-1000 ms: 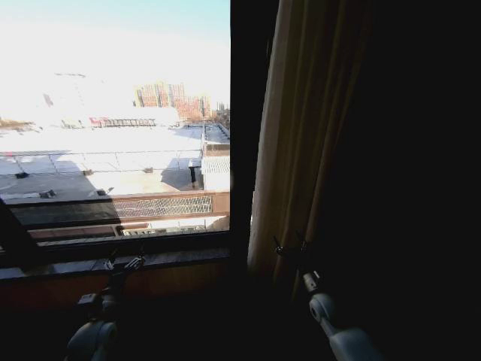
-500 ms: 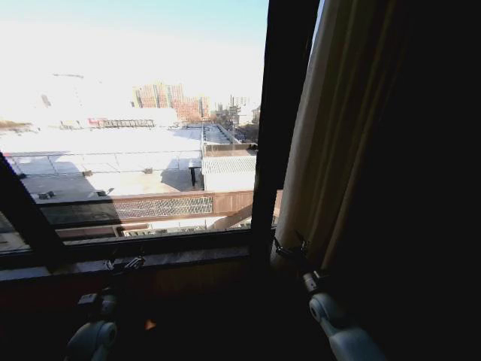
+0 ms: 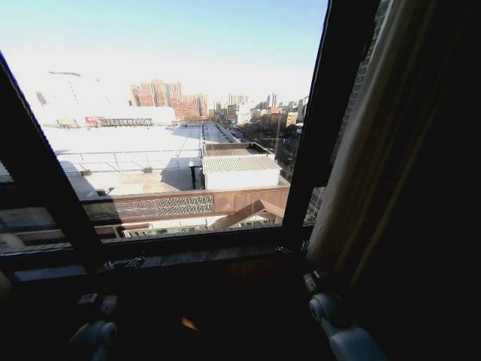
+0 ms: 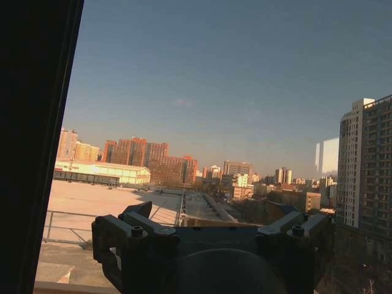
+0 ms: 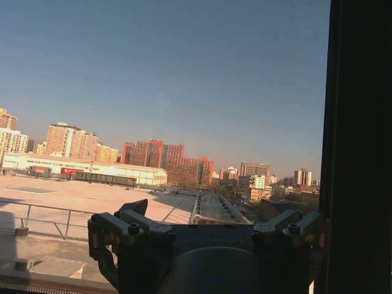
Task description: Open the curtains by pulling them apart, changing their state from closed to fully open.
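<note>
Probably a high-rise room: window (image 3: 173, 150) overlooking city rooftops (image 3: 150, 143).

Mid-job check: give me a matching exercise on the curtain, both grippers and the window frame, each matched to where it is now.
Things:
1. curtain
2. left gripper
3. right gripper
4. window post

Places:
A. open, low, next to the curtain's edge
B. gathered at the window's right side
C. dark upright between the panes
D. open, low by the sill, on the robot's left

Pairs: 1-B, 2-D, 3-A, 4-C
</note>
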{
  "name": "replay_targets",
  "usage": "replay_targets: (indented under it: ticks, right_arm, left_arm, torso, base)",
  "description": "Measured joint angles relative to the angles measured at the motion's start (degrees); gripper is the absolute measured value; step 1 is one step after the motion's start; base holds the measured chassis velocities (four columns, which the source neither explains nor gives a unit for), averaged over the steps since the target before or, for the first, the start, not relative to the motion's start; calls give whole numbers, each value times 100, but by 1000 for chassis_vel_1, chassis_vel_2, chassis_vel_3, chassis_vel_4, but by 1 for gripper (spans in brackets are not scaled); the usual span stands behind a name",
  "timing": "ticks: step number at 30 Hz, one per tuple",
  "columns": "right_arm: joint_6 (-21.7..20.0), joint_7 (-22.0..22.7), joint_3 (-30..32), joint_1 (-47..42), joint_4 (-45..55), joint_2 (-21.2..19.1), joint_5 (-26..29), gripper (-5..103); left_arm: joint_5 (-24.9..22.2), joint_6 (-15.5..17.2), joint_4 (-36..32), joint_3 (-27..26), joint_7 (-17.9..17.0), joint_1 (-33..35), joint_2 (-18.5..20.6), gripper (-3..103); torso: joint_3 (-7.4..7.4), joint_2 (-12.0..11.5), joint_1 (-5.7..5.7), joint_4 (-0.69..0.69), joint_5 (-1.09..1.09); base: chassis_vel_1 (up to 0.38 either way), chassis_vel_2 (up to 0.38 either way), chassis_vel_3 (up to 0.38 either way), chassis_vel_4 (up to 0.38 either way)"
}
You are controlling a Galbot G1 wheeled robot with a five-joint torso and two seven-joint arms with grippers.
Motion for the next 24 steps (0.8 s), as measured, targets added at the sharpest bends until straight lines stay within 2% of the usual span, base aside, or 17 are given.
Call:
replay_targets:
  ticks: [24]
  right_arm:
    - [0,1,0,0,0,0,0,100]
  left_arm:
    - [0,0,0,0,0,0,0,100]
  torso:
    - [1,0,1,-1,2]
  base:
    - [383,323,-379,-325]
